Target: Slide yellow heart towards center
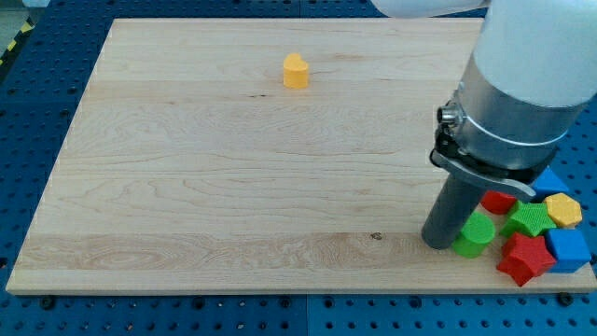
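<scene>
The yellow heart stands alone on the wooden board, near the view's top and a little left of the middle. My tip rests on the board at the lower right, far from the yellow heart. It sits just left of a green round block and may be touching it.
A cluster of blocks lies at the board's lower right corner: a red block, a green star, a yellow hexagon, a red star, a blue block and another blue block. The arm's wide grey body hangs over the right side.
</scene>
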You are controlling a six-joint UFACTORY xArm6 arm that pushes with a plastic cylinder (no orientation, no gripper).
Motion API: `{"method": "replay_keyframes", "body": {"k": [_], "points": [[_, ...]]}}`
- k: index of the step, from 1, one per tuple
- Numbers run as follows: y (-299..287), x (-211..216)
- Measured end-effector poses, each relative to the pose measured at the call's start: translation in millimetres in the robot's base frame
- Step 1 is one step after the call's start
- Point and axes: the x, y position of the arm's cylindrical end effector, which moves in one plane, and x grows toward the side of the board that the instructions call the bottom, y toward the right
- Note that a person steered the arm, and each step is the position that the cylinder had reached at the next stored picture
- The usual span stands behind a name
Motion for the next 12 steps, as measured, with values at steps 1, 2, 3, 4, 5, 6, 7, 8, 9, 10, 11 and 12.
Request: {"method": "replay_keyframes", "body": {"k": [1, 2, 3, 4, 5, 6, 7, 8, 9, 10, 11, 12], "points": [[15, 0], [10, 0], [-35, -9], [-109, -34], [-190, -75], [-249, -133], [-286, -203], [-291, -262], [-273, -281], [-229, -278], [-212, -277], [-212, -294]]}}
